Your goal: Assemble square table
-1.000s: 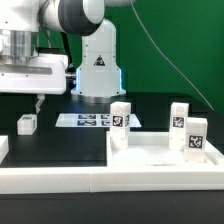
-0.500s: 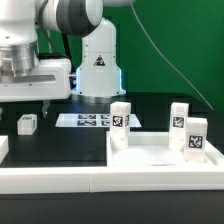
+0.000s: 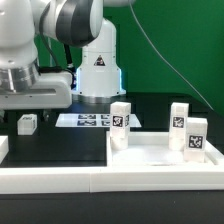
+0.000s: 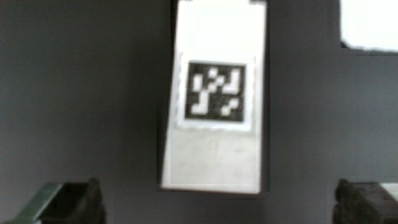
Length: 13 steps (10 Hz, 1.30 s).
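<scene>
Plastic of the leg [image 4: 217, 100] looks hard, smooth and light, so stiffness can be assumed and slipping is the main risk to be judged. In the wrist view the leg is seen lying flat on the dark table [image 4: 71, 90], tag upward, between the spread fingers of the gripper [image 4: 217, 205], which holds nothing. A hold across the long narrow sides, near the middle, would seem soundest. In the exterior view three legs [image 3: 120, 115] are seen standing on the tabletop [image 3: 160, 152].
</scene>
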Available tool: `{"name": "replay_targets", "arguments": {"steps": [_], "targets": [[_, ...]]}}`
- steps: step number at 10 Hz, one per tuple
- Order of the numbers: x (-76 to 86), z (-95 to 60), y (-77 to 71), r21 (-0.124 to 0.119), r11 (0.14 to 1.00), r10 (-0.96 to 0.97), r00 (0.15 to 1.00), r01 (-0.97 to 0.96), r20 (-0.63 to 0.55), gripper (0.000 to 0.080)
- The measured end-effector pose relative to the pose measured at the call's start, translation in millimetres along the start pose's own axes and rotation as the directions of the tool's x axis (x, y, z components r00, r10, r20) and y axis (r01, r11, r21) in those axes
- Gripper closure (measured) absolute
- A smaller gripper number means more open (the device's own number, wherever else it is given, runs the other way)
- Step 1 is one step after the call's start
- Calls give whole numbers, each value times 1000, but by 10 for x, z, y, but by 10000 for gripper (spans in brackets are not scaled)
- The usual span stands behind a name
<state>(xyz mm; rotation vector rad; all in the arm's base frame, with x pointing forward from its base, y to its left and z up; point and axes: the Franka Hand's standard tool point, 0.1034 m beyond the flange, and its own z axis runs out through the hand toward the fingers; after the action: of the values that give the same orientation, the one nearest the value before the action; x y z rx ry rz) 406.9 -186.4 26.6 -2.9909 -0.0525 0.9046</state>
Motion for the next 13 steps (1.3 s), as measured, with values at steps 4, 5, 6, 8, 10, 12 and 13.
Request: {"name": "replay_targets", "arguments": {"steps": [4, 5, 6, 8, 10, 12, 13], "targets": [[5, 69, 50, -10, 1000, 18, 1000, -18, 20, 150], [-6, 102, 39, -14, 999, 40, 999, -39, 37, 150], [-10, 133, 43, -14, 999, 48, 998, -48, 42, 150], [-55, 174, 27, 3, 999, 50, 993, -50, 109, 150], [-81, 201, -12, 24, 998, 47, 972, -54, 228, 150], [-53, 235, -26, 25, 998, 43, 946, -54, 320, 150], [-10, 238, -13, 14, 999, 42, 953, -49, 299, 150]]}}
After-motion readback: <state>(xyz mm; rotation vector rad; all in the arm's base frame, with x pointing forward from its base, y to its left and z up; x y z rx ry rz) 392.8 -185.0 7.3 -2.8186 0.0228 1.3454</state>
